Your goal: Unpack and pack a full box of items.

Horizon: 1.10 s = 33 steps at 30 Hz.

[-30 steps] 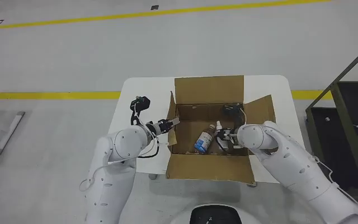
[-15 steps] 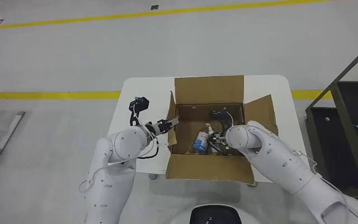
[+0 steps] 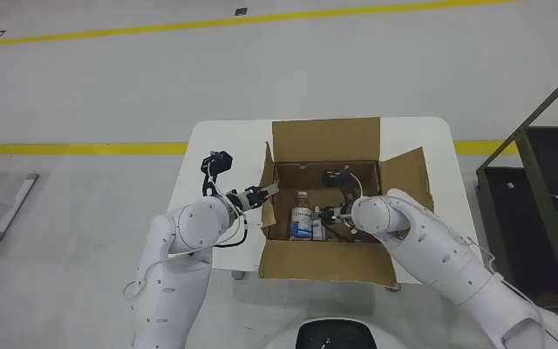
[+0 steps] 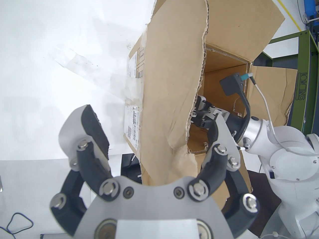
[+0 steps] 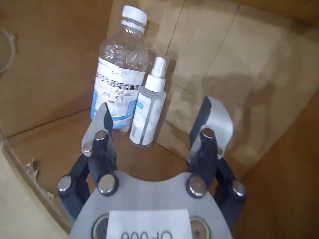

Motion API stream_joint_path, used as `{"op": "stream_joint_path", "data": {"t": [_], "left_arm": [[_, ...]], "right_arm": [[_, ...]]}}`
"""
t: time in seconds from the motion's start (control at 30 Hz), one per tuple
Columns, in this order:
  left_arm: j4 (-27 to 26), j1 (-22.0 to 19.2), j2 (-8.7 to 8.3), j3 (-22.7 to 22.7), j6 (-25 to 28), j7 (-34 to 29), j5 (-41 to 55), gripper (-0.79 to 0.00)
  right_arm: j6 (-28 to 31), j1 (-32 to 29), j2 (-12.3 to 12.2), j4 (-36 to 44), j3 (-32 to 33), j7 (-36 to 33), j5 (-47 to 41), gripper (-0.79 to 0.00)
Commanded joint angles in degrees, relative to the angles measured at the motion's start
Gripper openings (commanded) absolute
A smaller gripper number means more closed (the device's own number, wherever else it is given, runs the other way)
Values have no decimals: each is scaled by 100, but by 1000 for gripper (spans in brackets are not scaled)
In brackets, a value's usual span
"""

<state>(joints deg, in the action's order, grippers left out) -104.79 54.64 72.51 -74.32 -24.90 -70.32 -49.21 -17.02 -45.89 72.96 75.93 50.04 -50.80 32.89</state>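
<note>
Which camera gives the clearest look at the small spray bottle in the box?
The right wrist view: the spray bottle sits beside the larger bottle, whole from nozzle to base. The top view shows the spray bottle small, from above. In the left wrist view the box flap blocks it.

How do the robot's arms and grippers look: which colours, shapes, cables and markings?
The left arm and right arm have smooth white rounded shells. The left gripper and right gripper each have two silver fingers with black pads, black links with silver bolts, and a silver base. A thin white cable runs by the right wrist; a white sticker marks that gripper's base.
</note>
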Motion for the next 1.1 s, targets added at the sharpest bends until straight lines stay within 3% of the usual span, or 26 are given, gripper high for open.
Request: {"op": "stream_joint_path", "data": {"t": [0.0,0.03,0.2,0.3,0.33,0.37,0.5,0.67,0.73,0.8,0.87,0.97,1.0,1.07], "left_arm": [[0,0,0,0,0,0,0,0],[0,0,0,0,0,0,0,0],[0,0,0,0,0,0,0,0],[0,0,0,0,0,0,0,0],[0,0,0,0,0,0,0,0],[0,0,0,0,0,0,0,0],[0,0,0,0,0,0,0,0],[0,0,0,0,0,0,0,0],[0,0,0,0,0,0,0,0],[0,0,0,0,0,0,0,0],[0,0,0,0,0,0,0,0],[0,0,0,0,0,0,0,0],[0,0,0,0,0,0,0,0],[0,0,0,0,0,0,0,0]], "right_arm": [[18,-262,-141,571,374,-86,227,-314],[31,-432,-216,879,612,-114,297,-394],[246,-1677,-618,2842,2289,-158,795,-413],[432,-2628,-791,3890,3473,-29,1118,-613],[487,-2895,-822,4144,3891,57,1015,-767],[562,-3154,-849,4321,4275,113,976,-785],[651,-4070,-935,4781,5651,189,1586,-785],[851,-4763,-979,4514,6582,-134,2027,-785],[1040,-4842,-1014,4285,6602,-442,2388,-659],[1109,-4784,-1032,4026,6531,-626,2503,-597],[1339,-4688,-1055,3736,6341,-866,2583,-468],[1545,-4438,-1076,3347,5898,-1071,2817,-397],[1608,-4340,-1078,3190,5733,-1168,2827,-329],[1698,-4104,-1088,2957,5416,-1321,3023,-329]]}}
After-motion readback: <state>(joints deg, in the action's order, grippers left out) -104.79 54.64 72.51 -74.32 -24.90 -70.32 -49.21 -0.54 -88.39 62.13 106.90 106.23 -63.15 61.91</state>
